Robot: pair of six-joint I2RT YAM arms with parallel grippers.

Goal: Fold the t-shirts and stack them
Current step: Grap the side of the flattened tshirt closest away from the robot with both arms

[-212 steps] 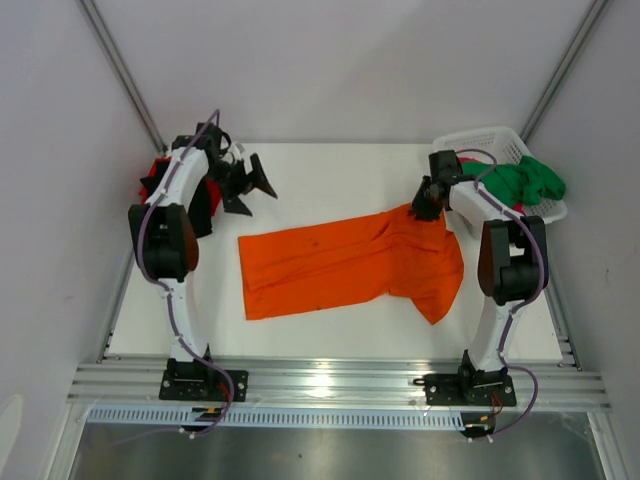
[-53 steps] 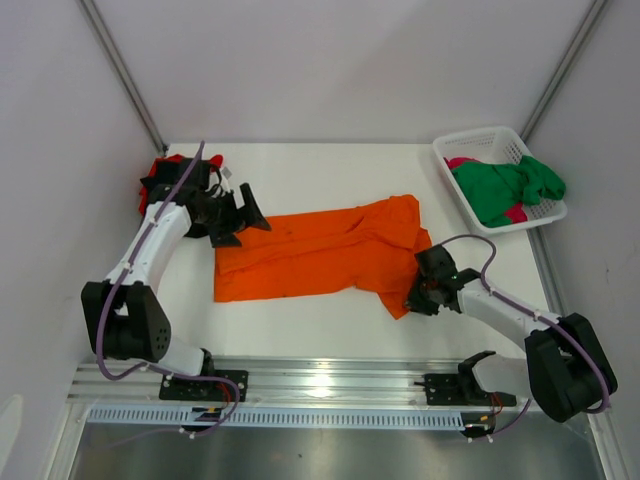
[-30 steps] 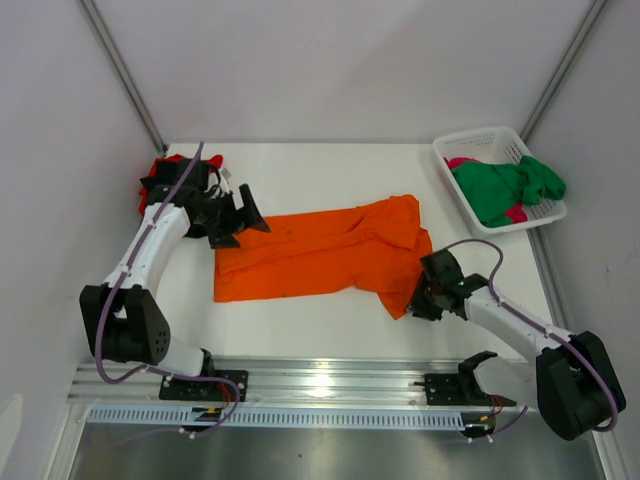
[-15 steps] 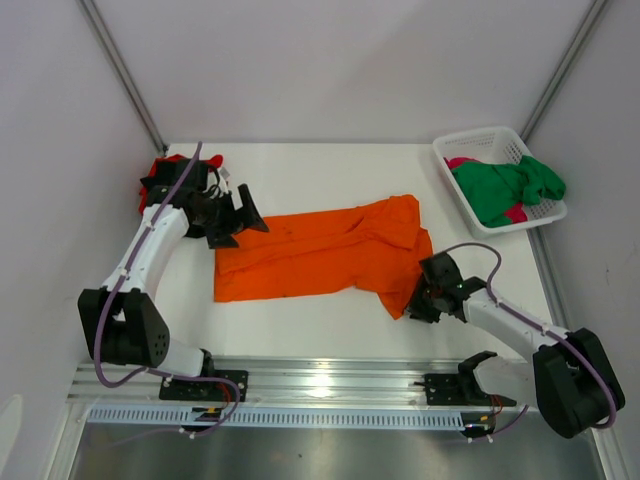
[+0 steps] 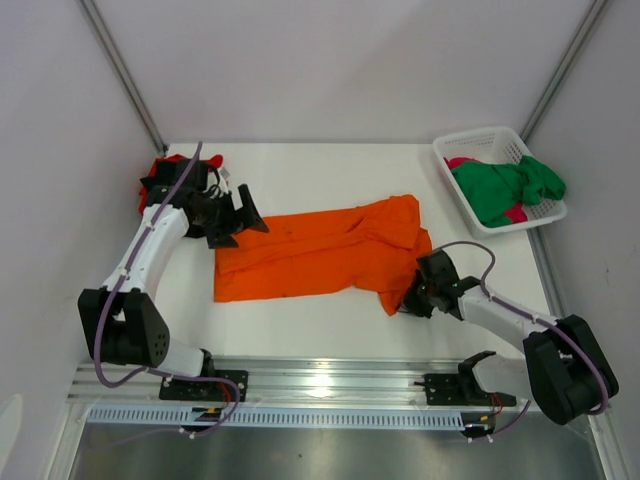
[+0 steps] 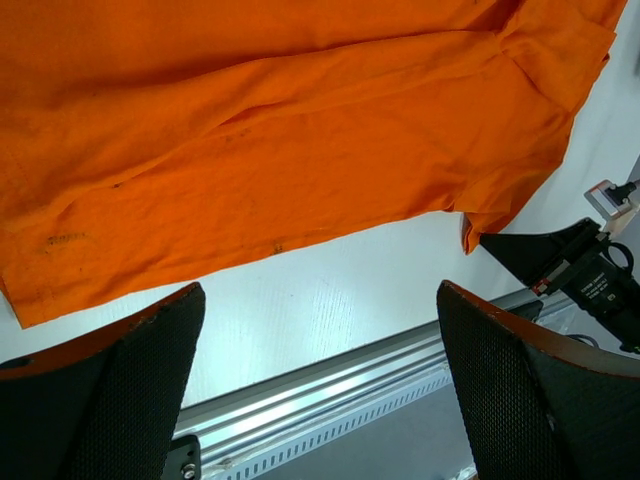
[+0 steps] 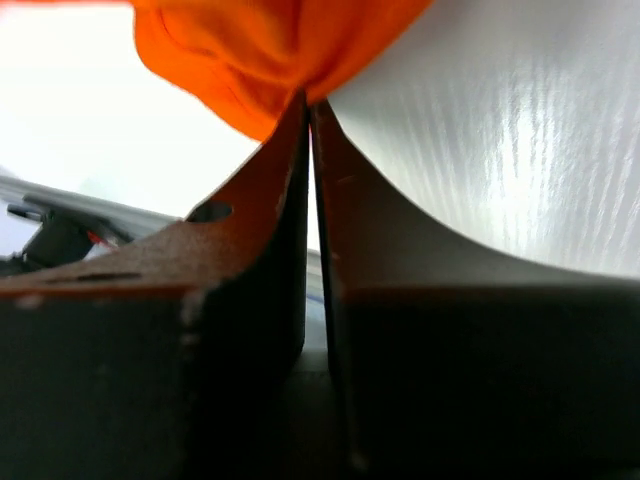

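The orange t-shirt (image 5: pixel 320 252) lies spread across the middle of the table, creased, and fills the top of the left wrist view (image 6: pixel 270 130). My right gripper (image 5: pixel 410 300) is shut on the shirt's near right corner, low at the table; the cloth (image 7: pixel 270 55) bunches at the closed fingertips. My left gripper (image 5: pixel 248 212) is open and empty, well above the shirt's far left edge. A red and black heap of t-shirts (image 5: pixel 160 178) lies at the far left behind the left arm. Green (image 5: pixel 508 188) and magenta-pink (image 5: pixel 462 163) t-shirts sit in the basket.
A white lattice basket (image 5: pixel 478 140) stands at the far right corner. Bare white tabletop (image 5: pixel 300 320) runs in front of the shirt to the metal rail (image 5: pixel 320 380) at the near edge. Grey walls close in both sides.
Over seven seconds the right gripper moved from the shirt's far right corner to its near right corner, the shirt shifted left, and the left arm swung nearer. In the last second the right gripper shifted slightly left.
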